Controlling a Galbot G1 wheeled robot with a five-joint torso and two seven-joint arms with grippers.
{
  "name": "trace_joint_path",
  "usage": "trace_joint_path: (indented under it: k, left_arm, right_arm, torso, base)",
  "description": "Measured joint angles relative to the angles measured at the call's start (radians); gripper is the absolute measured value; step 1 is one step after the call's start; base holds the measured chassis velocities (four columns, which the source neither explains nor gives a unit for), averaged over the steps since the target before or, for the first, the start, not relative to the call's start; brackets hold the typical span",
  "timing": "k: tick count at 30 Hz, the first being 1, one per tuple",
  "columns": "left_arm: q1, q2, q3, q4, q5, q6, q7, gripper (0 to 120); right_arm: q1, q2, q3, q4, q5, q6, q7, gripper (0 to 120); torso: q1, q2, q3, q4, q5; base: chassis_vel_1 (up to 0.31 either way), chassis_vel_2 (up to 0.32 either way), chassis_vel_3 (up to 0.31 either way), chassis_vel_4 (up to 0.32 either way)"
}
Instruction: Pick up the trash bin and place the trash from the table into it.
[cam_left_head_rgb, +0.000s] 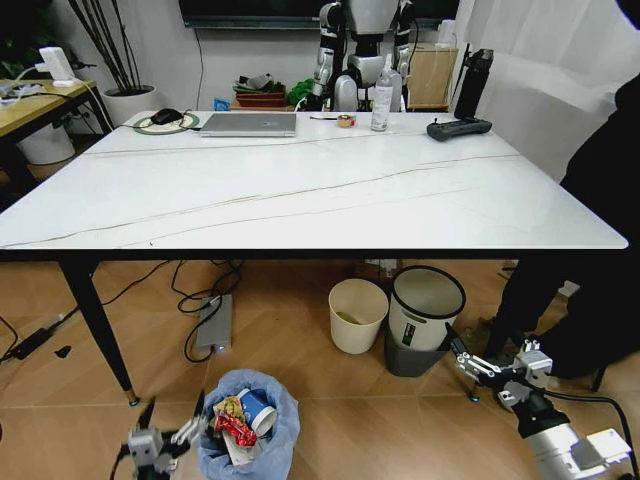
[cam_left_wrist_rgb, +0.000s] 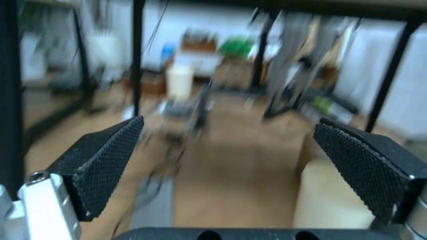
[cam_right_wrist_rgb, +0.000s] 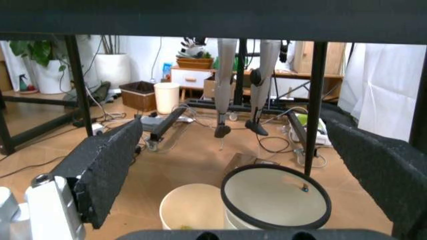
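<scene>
The trash bin (cam_left_head_rgb: 282, 425), lined with a crinkly light-blue bag, stands on the floor in front of the table (cam_left_head_rgb: 300, 215). Trash lies inside it: a red wrapper (cam_left_head_rgb: 235, 428), a blue-and-white paper cup (cam_left_head_rgb: 257, 408) and pale crumpled pieces. My left gripper (cam_left_head_rgb: 172, 415) hangs open just left of the bin, close to its bag, with nothing between its fingers. In the left wrist view the left gripper (cam_left_wrist_rgb: 228, 124) stands open over the blurred floor. My right gripper (cam_left_head_rgb: 462, 358) is open and low at the right, beside the dark grey bin, and the right gripper (cam_right_wrist_rgb: 233, 125) holds nothing.
A cream round bin (cam_left_head_rgb: 357, 315) and a dark grey bin with white liner (cam_left_head_rgb: 427, 300) stand under the table's front edge. On the far side of the tabletop are a silver laptop (cam_left_head_rgb: 249, 124), a spray bottle (cam_left_head_rgb: 382, 95) and a black controller (cam_left_head_rgb: 458, 127). Cables and a power strip (cam_left_head_rgb: 215, 322) lie on the floor.
</scene>
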Motion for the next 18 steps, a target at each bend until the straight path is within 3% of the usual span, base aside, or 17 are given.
trace_joint_path:
  k: [4, 18]
  left_arm:
    - [0.006, 0.0, 0.003, -0.023, 0.005, 0.006, 0.0, 100]
    - [0.0, -0.001, 0.005, -0.013, 0.001, 0.013, -0.002, 100]
  right_arm:
    - [0.0, 0.0, 0.0, 0.0, 0.0, 0.0, 0.0, 100]
    - [0.0, 0.0, 0.0, 0.0, 0.0, 0.0, 0.0, 100]
  torso:
    - [0.0, 0.0, 0.0, 0.0001, -0.0017]
    - [0.0, 0.0, 0.0, 0.0002, -0.0009]
  base:
    - [0.0, 0.0, 0.0, 0.0]
    - [0.0, 0.0, 0.0, 0.0]
